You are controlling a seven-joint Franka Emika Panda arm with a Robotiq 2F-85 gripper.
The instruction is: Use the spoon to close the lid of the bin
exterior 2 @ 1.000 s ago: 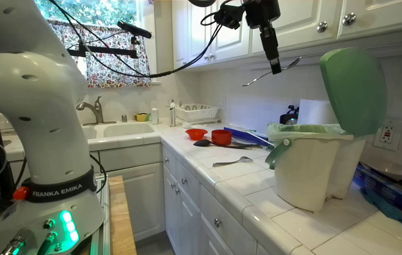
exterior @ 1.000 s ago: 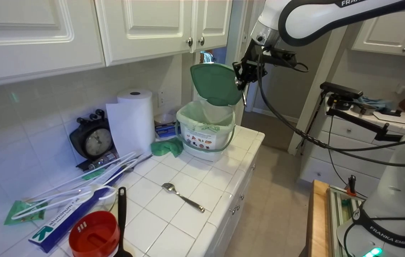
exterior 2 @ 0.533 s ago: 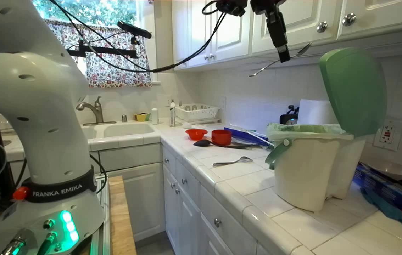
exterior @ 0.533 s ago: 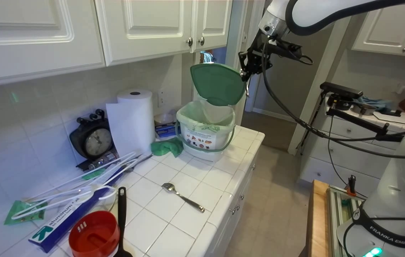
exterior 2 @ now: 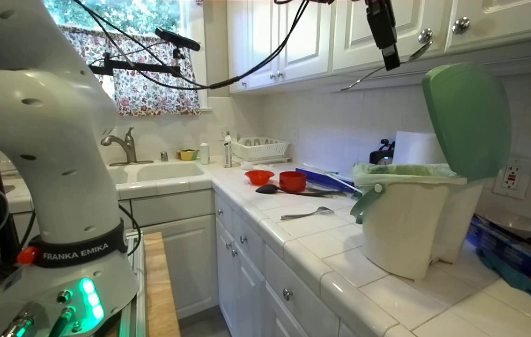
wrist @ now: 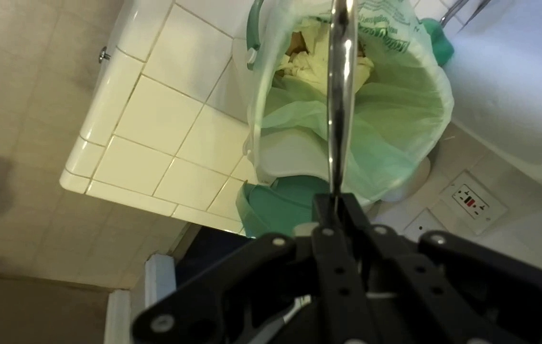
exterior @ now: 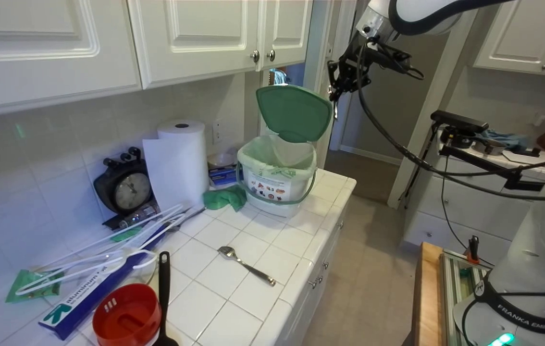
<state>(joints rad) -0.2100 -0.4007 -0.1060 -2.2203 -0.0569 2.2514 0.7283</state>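
Note:
My gripper [exterior 2: 391, 63] is shut on a silver spoon [exterior 2: 367, 76] held tilted in the air, above the bin's height. The gripper also shows in an exterior view [exterior: 334, 96] and at the bottom of the wrist view [wrist: 334, 198], with the spoon [wrist: 341, 86] pinched between its fingertips. The whitish bin [exterior: 272, 185] stands on the counter with a pale green liner. Its green lid [exterior: 294, 113] stands open and upright at the back of the rim. In an exterior view the spoon's bowl end points toward the lid [exterior 2: 469, 117], a little apart in the picture.
A paper-towel roll [exterior: 186, 158] and a green cloth [exterior: 224, 198] stand beside the bin. Another silver utensil [exterior: 248, 266] lies on the tiles. A red cup [exterior: 127, 312], black ladle [exterior: 164, 288] and foil box [exterior: 94, 288] lie farther along. White wall cabinets [exterior 2: 387, 32] hang above.
My gripper has risen with the spoon and moved closer to the lid's side of the bin. The lid and bin have not moved.

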